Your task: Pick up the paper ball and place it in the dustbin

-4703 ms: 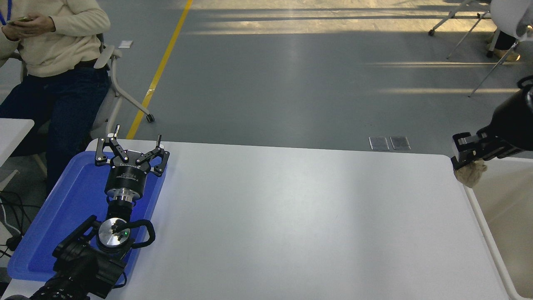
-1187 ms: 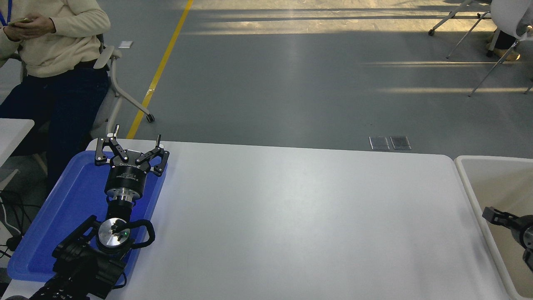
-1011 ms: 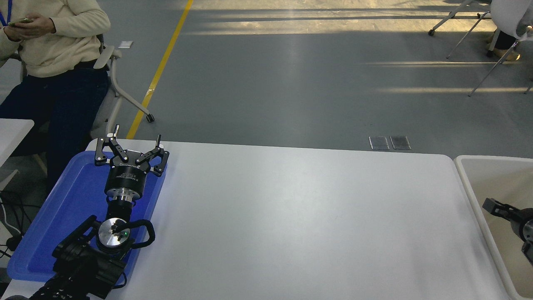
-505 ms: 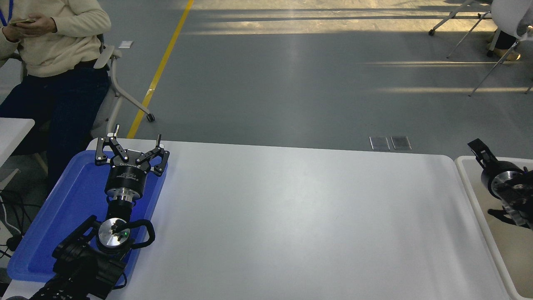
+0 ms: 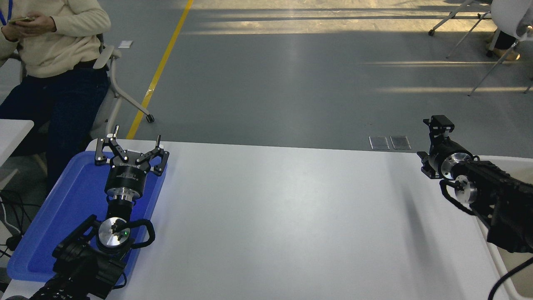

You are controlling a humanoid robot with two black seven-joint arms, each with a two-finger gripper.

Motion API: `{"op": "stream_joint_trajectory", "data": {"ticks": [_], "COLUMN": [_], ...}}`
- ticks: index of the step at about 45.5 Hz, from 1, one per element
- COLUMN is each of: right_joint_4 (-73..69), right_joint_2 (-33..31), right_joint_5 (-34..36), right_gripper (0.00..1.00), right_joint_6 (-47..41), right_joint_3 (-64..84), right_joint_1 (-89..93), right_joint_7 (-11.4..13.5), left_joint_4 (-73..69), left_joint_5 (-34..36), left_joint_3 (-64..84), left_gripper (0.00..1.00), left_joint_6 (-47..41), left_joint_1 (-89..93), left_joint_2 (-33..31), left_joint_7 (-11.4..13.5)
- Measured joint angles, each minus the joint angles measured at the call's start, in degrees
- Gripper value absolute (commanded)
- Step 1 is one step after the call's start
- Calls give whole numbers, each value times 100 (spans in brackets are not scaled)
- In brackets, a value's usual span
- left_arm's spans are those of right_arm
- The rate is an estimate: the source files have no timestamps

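Observation:
The paper ball is out of view. The dustbin is an off-white tub at the table's right edge, mostly hidden behind my right arm. My right gripper hovers over the table's far right corner, just left of the dustbin. Its fingers are spread open and hold nothing. My left gripper rests open over the blue tray at the lower left, also holding nothing.
A person in a cream sweater sits on a wheeled chair beyond the table's far left corner. Chair legs stand on the floor at the top right. The white table spans the middle.
My right gripper held the paper ball over the dustbin's rim 4.7 s ago. Since then it dropped into the dustbin, then rose and swung left over the table corner with nothing in it.

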State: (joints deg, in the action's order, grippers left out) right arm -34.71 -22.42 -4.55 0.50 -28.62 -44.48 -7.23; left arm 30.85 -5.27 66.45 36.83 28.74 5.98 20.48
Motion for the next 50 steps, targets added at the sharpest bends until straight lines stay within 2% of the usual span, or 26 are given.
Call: {"op": "stream_joint_trajectory", "data": {"ticks": [9, 20, 32, 50], "right_joint_4": [-662, -946, -886, -487], "right_joint_2": [257, 582, 751, 821], "right_joint_5": [284, 851, 1412, 1824], "right_gripper": [100, 100, 100, 100], "right_joint_6": [-364, -1215, -2048, -3000], "right_joint_3": [-1043, -1771, -2062, -2238], "right_joint_1": [414, 969, 1350, 1757], "right_joint_7": [0, -23, -30, -46], "left_joint_4": [0, -1, 0, 0], "left_joint_5": [0, 0, 0, 0], "left_joint_3": [0, 0, 0, 0], "left_gripper": [100, 100, 100, 100], "left_joint_6": [-1, -9, -9, -9], "left_joint_1": [0, 0, 0, 1], "left_joint_2": [0, 0, -1, 0], "left_joint_7": [0, 0, 0, 0]}}
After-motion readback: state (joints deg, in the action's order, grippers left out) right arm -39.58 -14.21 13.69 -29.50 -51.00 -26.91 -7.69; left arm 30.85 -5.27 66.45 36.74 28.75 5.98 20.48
